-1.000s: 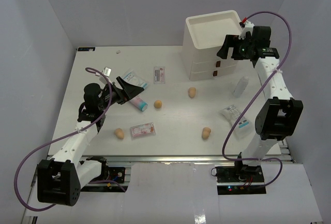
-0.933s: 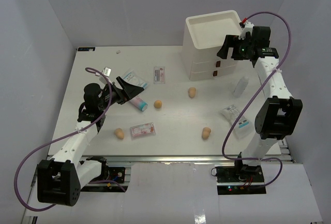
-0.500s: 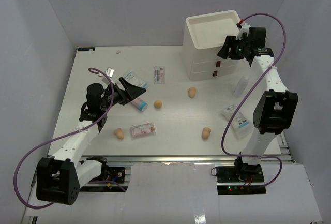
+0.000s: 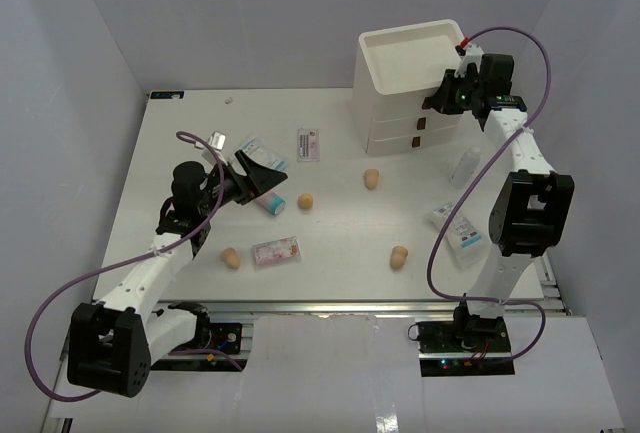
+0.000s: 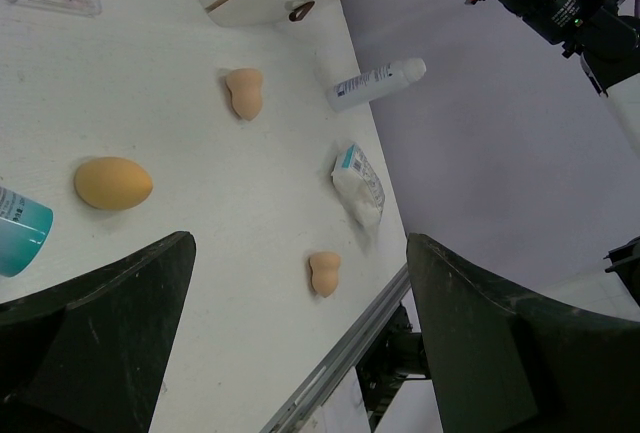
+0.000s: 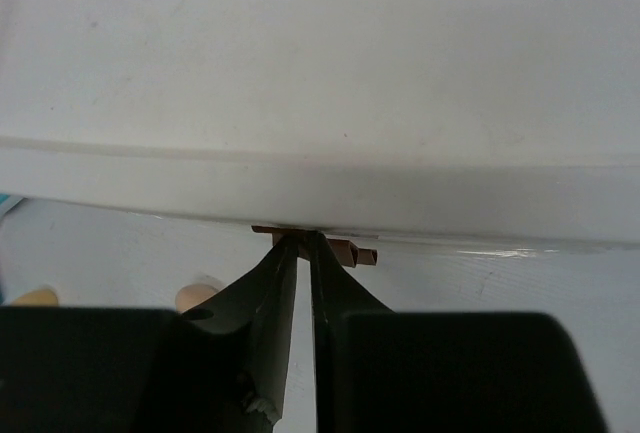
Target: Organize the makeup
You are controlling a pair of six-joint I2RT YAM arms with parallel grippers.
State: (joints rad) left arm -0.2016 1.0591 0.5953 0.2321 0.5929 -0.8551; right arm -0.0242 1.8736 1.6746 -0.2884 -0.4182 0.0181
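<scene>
Step in hand: a drawer of the white drawer box [image 4: 385,118], prob. the top one, is being opened so makeup can be stowed. The right hand [image 6: 300,243] is closed to a thin slit, w/ its fingertips pinched on the brown handle [image 6: 345,248] directly ahead. The left hand [image 4: 262,175] is held wide open, w/ nothing btwn its fingers. The pink tube [image 4: 268,200] lies just beneath it and one tan sponge [image 4: 306,200] just ahead of its fingertips. The other sponges, sachets & packets are spread well apart on the table [image 4: 180,133], and none is put away yet.

Next move, prob.: a straight pull back along the drawer's run is called for, w/ the grip kept square so the small handle isn't lost. The box could be dragged if pulled off-axis.

Vs 1 s ago: the right hand has been brought closer to the box front and its forearm stood more upright. The left hand has barely been moved. Makeup pos. is unchanged.
</scene>
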